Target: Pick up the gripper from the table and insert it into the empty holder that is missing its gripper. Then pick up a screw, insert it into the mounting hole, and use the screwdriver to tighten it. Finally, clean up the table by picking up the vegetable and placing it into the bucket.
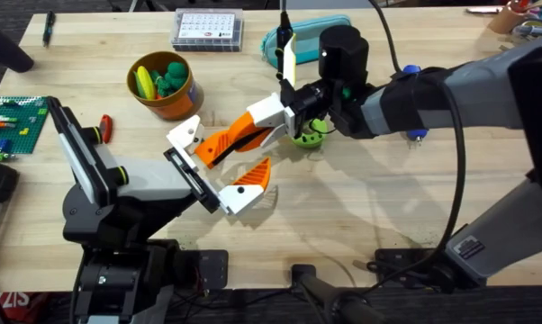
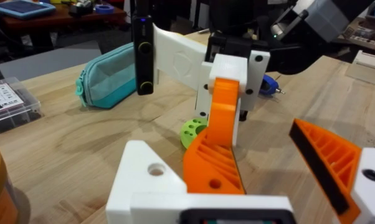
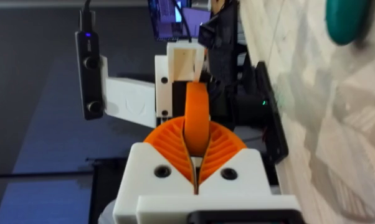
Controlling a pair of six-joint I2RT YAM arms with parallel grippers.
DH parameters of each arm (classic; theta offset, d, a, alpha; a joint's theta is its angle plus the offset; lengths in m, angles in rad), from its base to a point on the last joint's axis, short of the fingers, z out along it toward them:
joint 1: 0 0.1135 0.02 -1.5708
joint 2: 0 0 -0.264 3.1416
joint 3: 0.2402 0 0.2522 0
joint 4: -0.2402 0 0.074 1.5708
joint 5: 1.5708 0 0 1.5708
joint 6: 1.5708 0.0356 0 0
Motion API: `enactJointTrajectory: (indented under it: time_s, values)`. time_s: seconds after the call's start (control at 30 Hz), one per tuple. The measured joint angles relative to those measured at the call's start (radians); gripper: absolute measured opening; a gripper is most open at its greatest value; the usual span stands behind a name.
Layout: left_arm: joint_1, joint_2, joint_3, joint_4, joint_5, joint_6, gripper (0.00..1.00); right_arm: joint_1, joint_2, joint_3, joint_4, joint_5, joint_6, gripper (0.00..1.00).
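My right tool [image 3: 197, 163] is closed narrow on the orange body of the gripper [image 1: 224, 141], its ribbed pads pinching the thin edge near the tip. The gripper's white block end lies against the open end of the holder [image 1: 188, 173], the black crossbar on my left arm. My left tool [image 2: 268, 155] stands wide and holds nothing; its one mounted finger [image 1: 251, 176] sits at the crossbar's other end.

I judge this to be the seating step, and I cannot tell whether the block is fully home. To do it well I should push along the gripper's own length, straight into the crossbar, not sideways. My grip is far from the block, so any twist at the pads becomes a large swing at the joint. I want the block flush with the crossbar and square to it, so the mounting hole [image 2: 156, 168] faces up and open for the screw. I should not let go until the block sits without my support, and then open slowly and draw straight back.

A round lime-green piece with holes lies on the tabletop [image 1: 361, 207] just under my right wrist, so I must lift clear before swinging away. The bucket [image 1: 165, 86] is well apart, already holding toys.
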Motion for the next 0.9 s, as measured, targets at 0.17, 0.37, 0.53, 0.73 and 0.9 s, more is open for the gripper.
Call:
enactJointTrajectory:
  time_s: [0.17,0.37,0.53,0.73,0.9]
  values:
    - [0.0,0.0,0.0,0.001,-0.001,0.0,0.989,-0.001,0.0,-0.002,0.002,-0.006,0.008,0.016]
    - [0.0,0.0,0.0,0.001,0.001,0.0,0.989,-0.048,0.0,-0.002,0.038,-0.005,0.056,0.017]
    - [0.0,0.0,0.0,0.001,0.003,-0.001,0.989,-0.069,0.0,-0.003,0.153,-0.003,0.128,0.015]
    - [0.0,0.0,0.0,0.001,0.011,-0.003,0.989,-0.069,0.0,-0.003,0.248,-0.001,0.196,0.016]
    - [0.0,0.0,0.0,0.0,0.013,-0.006,0.989,-0.068,0.0,-0.003,0.194,0.005,0.209,0.017]
